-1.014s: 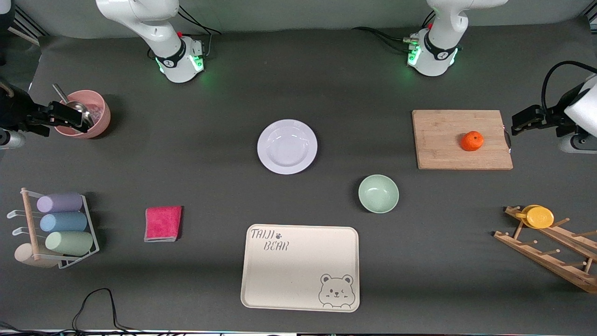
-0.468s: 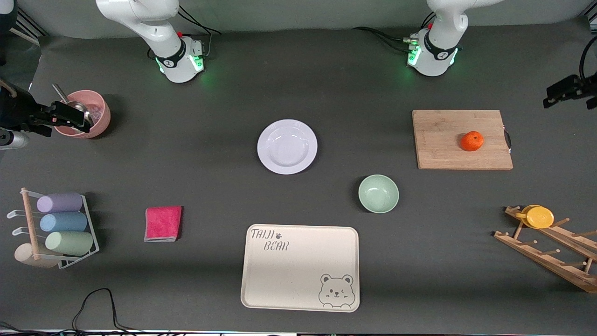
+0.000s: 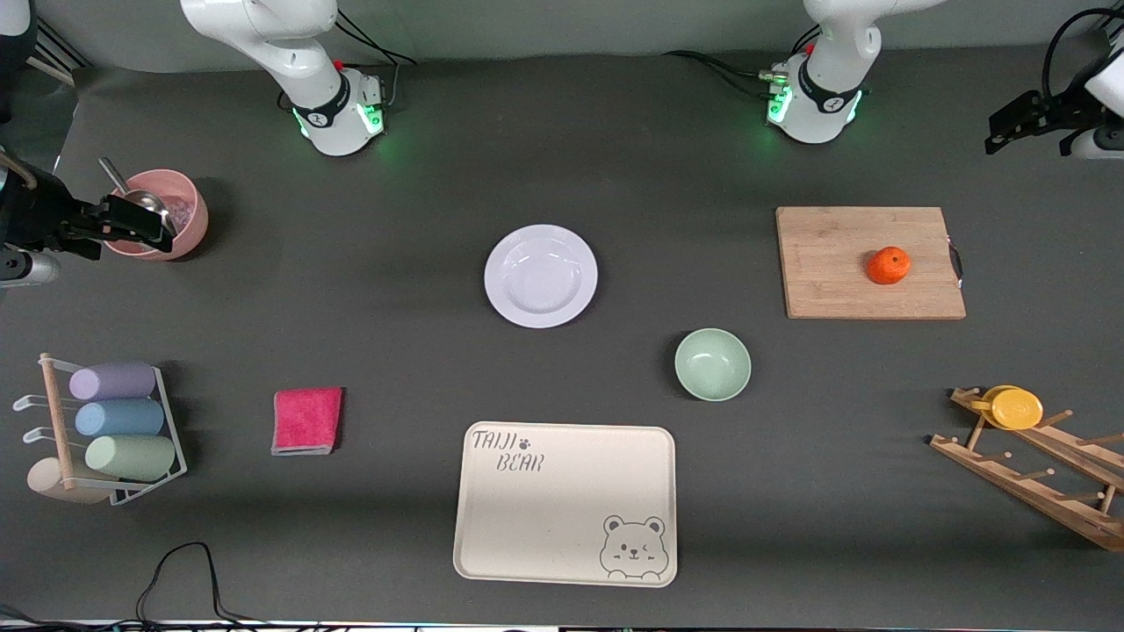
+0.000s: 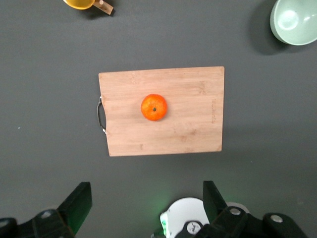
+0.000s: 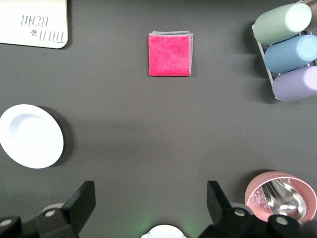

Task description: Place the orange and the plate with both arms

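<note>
The orange (image 3: 889,265) lies on a wooden cutting board (image 3: 834,281) toward the left arm's end of the table. It also shows in the left wrist view (image 4: 154,107). The white plate (image 3: 541,276) lies on the mat in the middle of the table and shows in the right wrist view (image 5: 30,136). My left gripper (image 3: 994,139) is open and empty, high over bare mat off the board's corner; its jaws stand wide apart (image 4: 147,196). My right gripper (image 3: 162,233) is open and empty (image 5: 150,195), over the pink cup.
A pale green bowl (image 3: 712,363) stands nearer to the front camera than the board. A cream bear tray (image 3: 566,505), a pink cloth (image 3: 306,420), a pink cup with a spoon (image 3: 176,206), a rack of tumblers (image 3: 110,430) and a wooden rack with a yellow dish (image 3: 1014,408) stand around.
My left gripper has sunk a little from beside the cutting board's handle end and moved toward the arms' bases. The right gripper has hardly moved. The orange and plate are unmoved.
</note>
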`<action>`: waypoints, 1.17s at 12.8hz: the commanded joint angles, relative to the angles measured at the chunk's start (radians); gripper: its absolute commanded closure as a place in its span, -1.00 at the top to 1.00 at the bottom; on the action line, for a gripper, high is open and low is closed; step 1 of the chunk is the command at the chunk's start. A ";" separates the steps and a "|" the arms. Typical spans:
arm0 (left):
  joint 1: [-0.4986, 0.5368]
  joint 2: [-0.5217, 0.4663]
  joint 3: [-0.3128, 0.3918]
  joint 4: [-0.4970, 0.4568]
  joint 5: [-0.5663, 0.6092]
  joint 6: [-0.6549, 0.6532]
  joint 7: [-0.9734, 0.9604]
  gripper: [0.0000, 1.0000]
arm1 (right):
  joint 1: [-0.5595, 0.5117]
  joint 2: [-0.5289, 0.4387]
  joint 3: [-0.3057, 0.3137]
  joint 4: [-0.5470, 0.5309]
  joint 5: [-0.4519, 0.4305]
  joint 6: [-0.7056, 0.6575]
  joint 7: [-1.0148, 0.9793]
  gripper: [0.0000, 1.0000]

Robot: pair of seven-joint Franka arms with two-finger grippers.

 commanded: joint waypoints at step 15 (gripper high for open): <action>0.026 0.248 -0.003 -0.582 0.016 0.908 0.015 1.00 | -0.008 0.281 -0.045 -0.178 0.728 0.130 0.028 1.00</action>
